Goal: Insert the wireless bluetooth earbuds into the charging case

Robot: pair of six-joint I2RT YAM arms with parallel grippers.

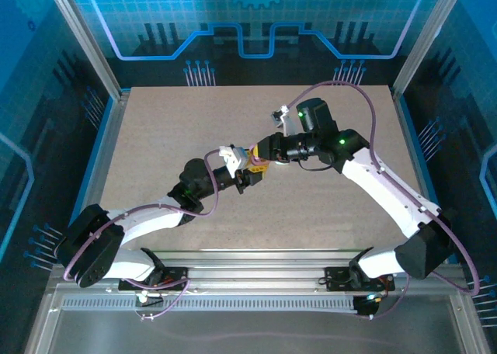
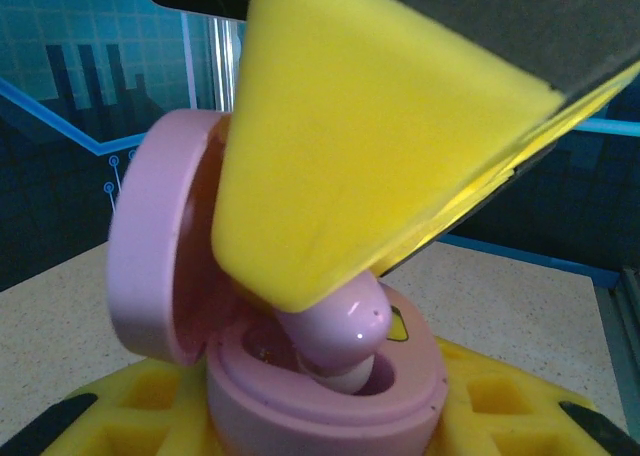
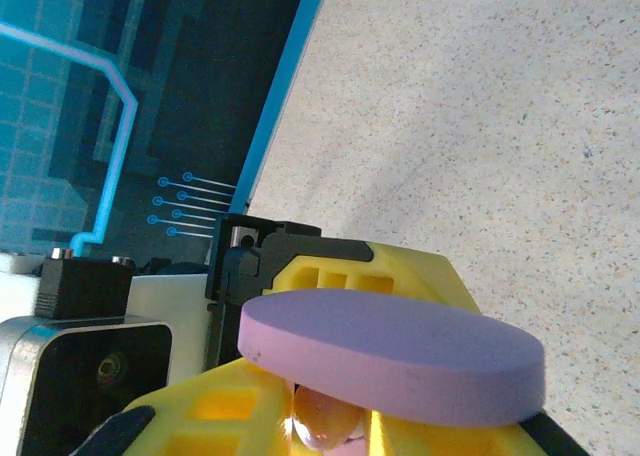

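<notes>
Bright, even overhead light, soft shadows. In the left wrist view the yellow finger (image 2: 380,126) at twelve o'clock blurs; the earbud (image 2: 345,326) glints.

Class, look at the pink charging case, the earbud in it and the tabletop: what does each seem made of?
Charging case: likely matte plastic, smooth with soft shading. Earbud: glossy plastic, showing sharp highlights. Tabletop: speckled beige, perhaps laminate or stone composite.

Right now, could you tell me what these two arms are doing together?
The left claw grips a pink charging case, lid open. The right claw hangs right over it, a yellow finger close over a pink earbud sitting partway in the case's well. Whether the right claw grips that earbud, I cannot tell.
</notes>
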